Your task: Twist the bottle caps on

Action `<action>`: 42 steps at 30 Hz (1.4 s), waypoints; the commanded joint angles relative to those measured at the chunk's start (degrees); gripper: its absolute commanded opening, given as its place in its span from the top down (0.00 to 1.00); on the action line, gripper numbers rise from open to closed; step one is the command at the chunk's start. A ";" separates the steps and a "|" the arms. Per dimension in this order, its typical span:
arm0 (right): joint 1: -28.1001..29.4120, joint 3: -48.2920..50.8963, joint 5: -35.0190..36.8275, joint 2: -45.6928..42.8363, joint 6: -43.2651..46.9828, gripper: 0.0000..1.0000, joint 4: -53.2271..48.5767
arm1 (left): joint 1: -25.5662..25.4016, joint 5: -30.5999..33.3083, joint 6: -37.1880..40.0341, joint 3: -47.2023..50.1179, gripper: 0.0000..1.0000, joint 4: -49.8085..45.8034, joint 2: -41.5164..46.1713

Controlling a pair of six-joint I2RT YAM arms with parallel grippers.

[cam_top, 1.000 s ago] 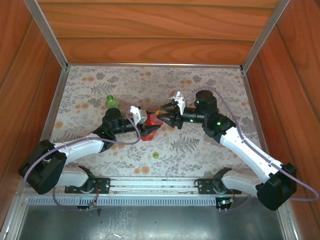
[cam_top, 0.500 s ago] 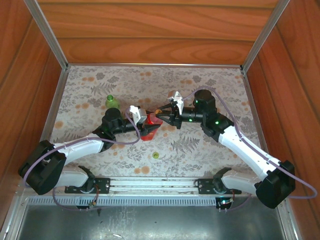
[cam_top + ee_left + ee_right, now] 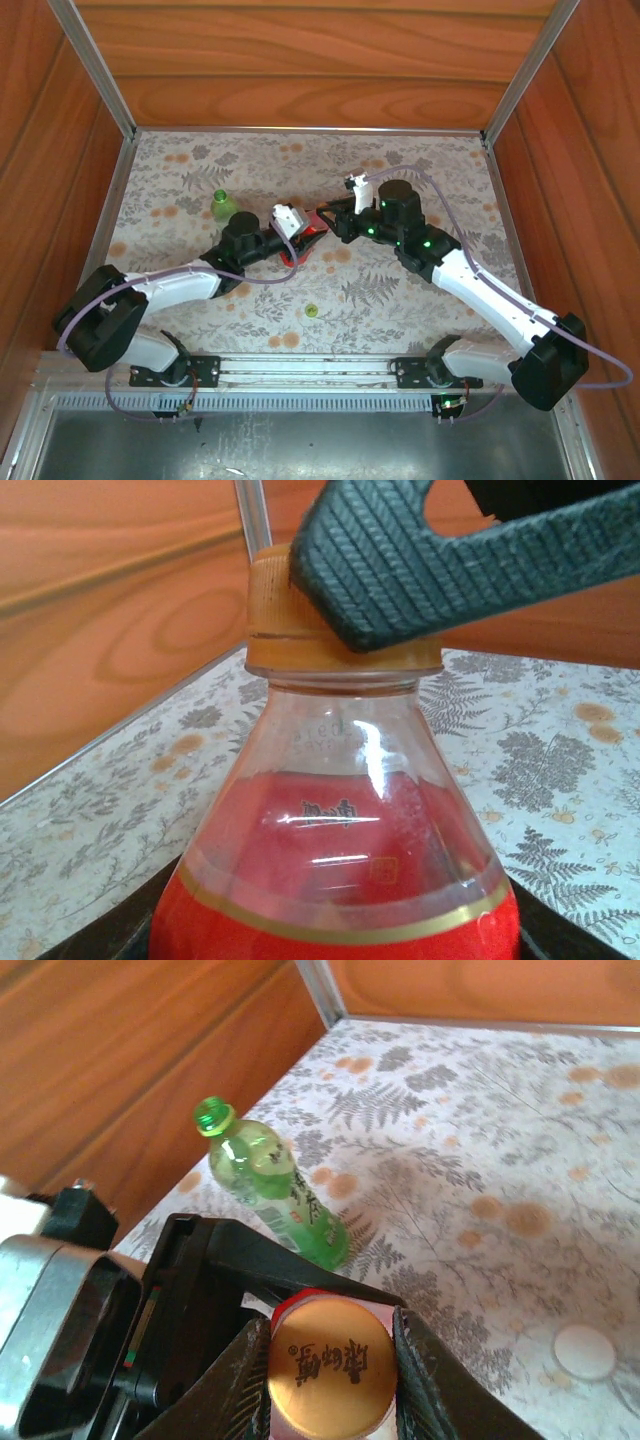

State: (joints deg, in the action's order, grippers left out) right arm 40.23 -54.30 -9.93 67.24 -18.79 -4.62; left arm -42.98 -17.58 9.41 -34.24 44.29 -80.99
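Found red bottle [image 3: 340,880] near the middle of cloth [image 3: 480,1130], between the two arms. Confirmed left claw [image 3: 302,242] pressed onto the bottle body, with black fingers at both lower corners of the left wrist view, flanking the red label. Unable to settle whether upright or tilted.

Found orange cap [image 3: 330,1368] seated on the neck of red bottle, skirt down against the neck ring. Confirmed right claw [image 3: 330,1350] pinching orange cap, one finger touching each side, printed cap top facing the right wrist camera. Noted ribbed pad [image 3: 400,570] of right claw lying across the cap's side in the left wrist view. Unable to judge how far threaded.

Located green bottle [image 3: 272,1198] standing open-necked on cloth, left of and behind red bottle, toward the left wall, apart from both claws.

Located green cap [image 3: 312,311] lying loose on cloth nearer the arm bases, well apart from red bottle and both claws.

Located white cap [image 3: 583,1352] lying flat on cloth, right of right claw in the right wrist view, touching nothing else.

Noted both claws meeting at red bottle, left claw from the left, right claw from the right rear.
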 commanded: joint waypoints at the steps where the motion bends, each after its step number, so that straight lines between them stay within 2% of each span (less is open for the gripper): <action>1: 0.55 -1.06 7.65 0.61 -7.37 0.99 -5.58 | -0.79 2.87 2.65 -1.53 0.46 2.92 0.03; 3: 0.56 -0.84 6.91 -0.02 -6.08 0.91 -4.66 | -0.79 2.52 1.93 -0.81 0.46 2.87 0.39; 4: 0.55 -0.82 5.96 -0.58 -4.69 0.82 -4.07 | -0.79 2.30 1.39 -0.38 0.46 2.88 0.75; 7: 0.55 0.38 2.50 -3.40 -0.33 0.45 -0.49 | -0.31 -0.02 -0.67 0.72 0.46 2.89 1.62; 8: 0.55 1.23 1.38 -4.69 0.86 0.36 1.38 | 0.08 -1.41 -2.06 1.08 0.46 2.82 2.01; 11: 0.56 4.24 -0.74 -7.90 1.41 0.20 6.89 | 1.06 -5.60 -5.75 1.76 0.46 2.89 2.78; 14: 0.60 7.12 -2.51 -9.34 0.13 0.14 12.08 | 1.31 -7.45 -7.88 1.98 0.46 2.82 3.78; 17: 0.55 7.03 -3.65 -8.64 -0.25 0.15 12.19 | 1.32 -8.35 -8.42 1.89 0.46 2.87 4.49; 22: 0.64 6.49 -4.37 -6.07 0.03 0.25 11.61 | 1.32 -8.99 -8.49 1.80 0.46 2.87 4.66; 25: 0.66 6.23 -5.81 -4.53 0.10 0.41 11.93 | 1.28 -9.39 -8.38 1.80 0.46 2.84 4.67; 28: 0.69 6.40 -6.31 -3.70 0.11 0.53 12.51 | 1.28 -9.24 -8.29 1.87 0.45 2.83 4.68; 31: 0.64 6.40 -6.06 -3.52 0.40 0.72 12.17 | 1.31 -8.75 -8.03 2.18 0.44 2.85 4.93; 33: 0.64 6.48 -5.76 -3.68 0.58 0.78 11.91 | 1.28 -7.89 -7.80 2.71 0.38 2.89 5.22; 36: 0.64 6.21 -2.85 -3.53 2.08 0.79 10.60 | 1.32 -5.81 -7.47 3.83 0.12 2.90 6.28; 38: 0.64 5.60 0.25 -3.11 4.32 0.79 8.92 | 1.26 -3.91 -7.29 5.21 0.02 2.89 7.79; 42: 0.55 3.71 7.22 -0.39 8.41 0.81 7.70 | 1.85 1.81 -7.39 9.75 0.00 2.74 12.55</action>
State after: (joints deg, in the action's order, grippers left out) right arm 40.84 -48.38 -9.26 64.99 -14.61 4.38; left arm -41.93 -20.34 1.69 -26.85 45.47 -71.55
